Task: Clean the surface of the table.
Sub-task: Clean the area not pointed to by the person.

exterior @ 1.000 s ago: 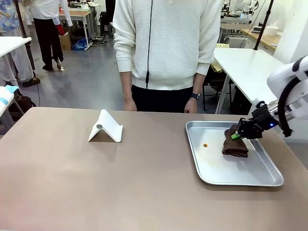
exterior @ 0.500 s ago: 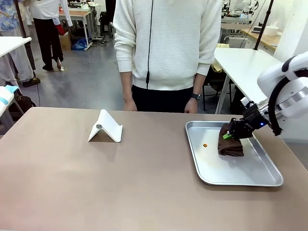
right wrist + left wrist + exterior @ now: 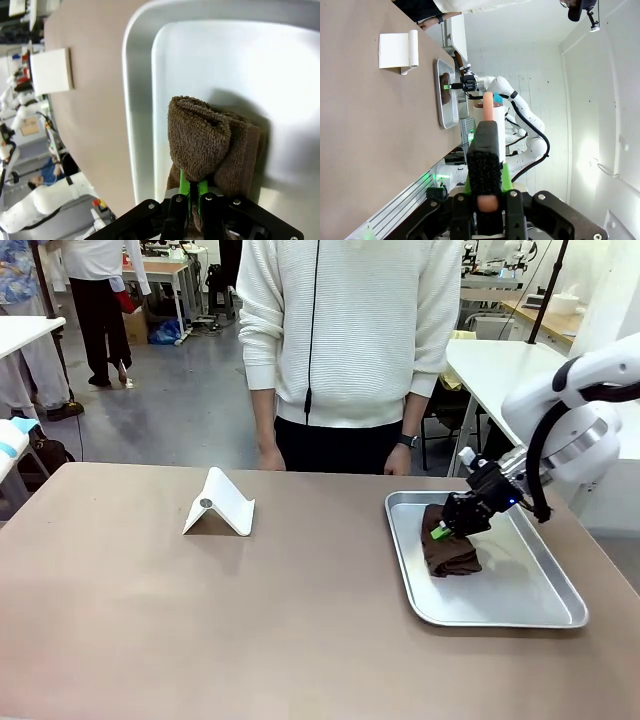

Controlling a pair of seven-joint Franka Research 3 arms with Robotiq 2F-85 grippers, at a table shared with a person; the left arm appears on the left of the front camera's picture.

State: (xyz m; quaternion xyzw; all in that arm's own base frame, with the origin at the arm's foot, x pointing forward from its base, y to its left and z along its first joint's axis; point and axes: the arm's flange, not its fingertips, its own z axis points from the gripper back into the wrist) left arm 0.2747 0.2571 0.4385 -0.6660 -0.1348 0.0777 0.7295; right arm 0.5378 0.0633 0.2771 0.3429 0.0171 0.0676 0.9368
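The taupe-brown table (image 3: pixel 200 620) carries a steel tray (image 3: pixel 540 615) at its right. In the tray's left part lies a bunched brown cloth (image 3: pixel 452 555), and my right gripper (image 3: pixel 443 531) is shut on its top. The right wrist view looks down on the cloth (image 3: pixel 200 135), pinched between the green pads of that gripper (image 3: pixel 192 187), near the tray's rim (image 3: pixel 140 100). My left gripper (image 3: pixel 487 135) is up off the table (image 3: pixel 360 125), shut on a black, rough-surfaced thing with peach-coloured ends.
A white folded stand (image 3: pixel 220 505) sits left of the table's middle. A person in a white sweater (image 3: pixel 350 330) stands at the far edge, hands hanging by the table. A white-topped table (image 3: pixel 510 375) is behind on the right.
My right gripper has dragged the brown cloth leftward across the tray. The small orange speck seen earlier in the tray is now covered by the cloth.
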